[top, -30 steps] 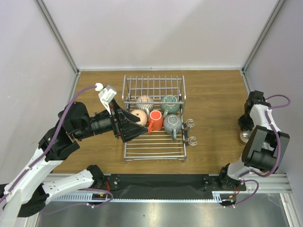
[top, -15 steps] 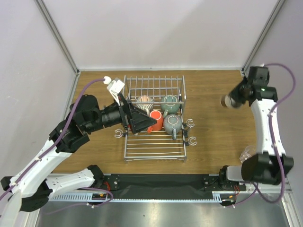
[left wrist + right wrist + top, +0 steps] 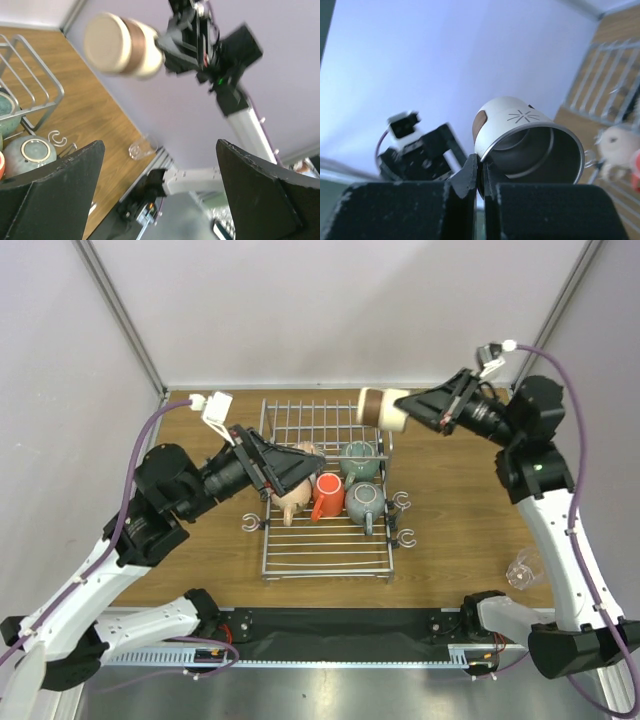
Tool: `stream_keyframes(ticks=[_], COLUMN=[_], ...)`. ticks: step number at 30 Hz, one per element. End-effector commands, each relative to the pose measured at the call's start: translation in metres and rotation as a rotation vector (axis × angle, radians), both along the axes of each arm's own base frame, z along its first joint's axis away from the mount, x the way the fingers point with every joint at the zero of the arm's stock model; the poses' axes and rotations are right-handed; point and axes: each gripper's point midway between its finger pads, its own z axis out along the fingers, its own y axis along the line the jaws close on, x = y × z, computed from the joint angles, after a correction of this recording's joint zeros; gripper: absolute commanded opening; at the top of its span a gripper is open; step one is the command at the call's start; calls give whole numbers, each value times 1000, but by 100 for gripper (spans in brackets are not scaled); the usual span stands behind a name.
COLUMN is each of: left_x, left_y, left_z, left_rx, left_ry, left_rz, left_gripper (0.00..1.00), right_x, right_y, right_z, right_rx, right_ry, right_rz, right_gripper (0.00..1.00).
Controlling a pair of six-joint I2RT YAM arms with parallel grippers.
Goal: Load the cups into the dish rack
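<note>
The dish rack point(image 3: 325, 552) stands mid-table with a beige cup point(image 3: 291, 490), a red-orange mug point(image 3: 328, 497), a grey-green mug point(image 3: 364, 502), a teal-green mug point(image 3: 358, 459) and a partly hidden ribbed cup point(image 3: 306, 451) in it. My right gripper point(image 3: 416, 408) is shut on the rim of a white cup with a brown band point(image 3: 383, 407), held in the air on its side over the rack's back right corner. The right wrist view shows the jaws point(image 3: 481, 167) pinching that cup's point(image 3: 530, 132) wall. My left gripper point(image 3: 303, 468) hovers open and empty over the rack's left side, wide apart in its wrist view point(image 3: 160, 145).
A clear glass point(image 3: 523, 568) stands near the table's right front edge, also in the left wrist view as the glass point(image 3: 140, 148). Small wire hooks point(image 3: 403, 503) stick out from the rack's right side, and one hook point(image 3: 252, 523) from its left.
My right arm has carried the white cup from the right edge of the table up and left, over the rack's back. My left gripper rose a little higher over the rack.
</note>
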Motion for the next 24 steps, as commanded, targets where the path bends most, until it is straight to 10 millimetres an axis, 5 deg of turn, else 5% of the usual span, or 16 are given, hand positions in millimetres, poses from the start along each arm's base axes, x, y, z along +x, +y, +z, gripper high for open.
stream_keyframes(ticks=[1, 10, 16, 24], left_x=[10, 21, 26, 26], left_y=[17, 11, 8, 17], left_z=[24, 24, 31, 48], left_rx=[-148, -209, -210, -259], left_ry=[5, 47, 22, -39], left_rz=[105, 132, 147, 180], left_gripper=[100, 100, 100, 100], right_x=[-49, -83, -85, -79], right_y=[23, 65, 73, 87], right_z=[46, 58, 68, 56], right_rx=[167, 268, 388, 451], right_ry=[-126, -133, -95, -14], right_rz=[182, 291, 329, 363], right_gripper=[0, 0, 0, 0])
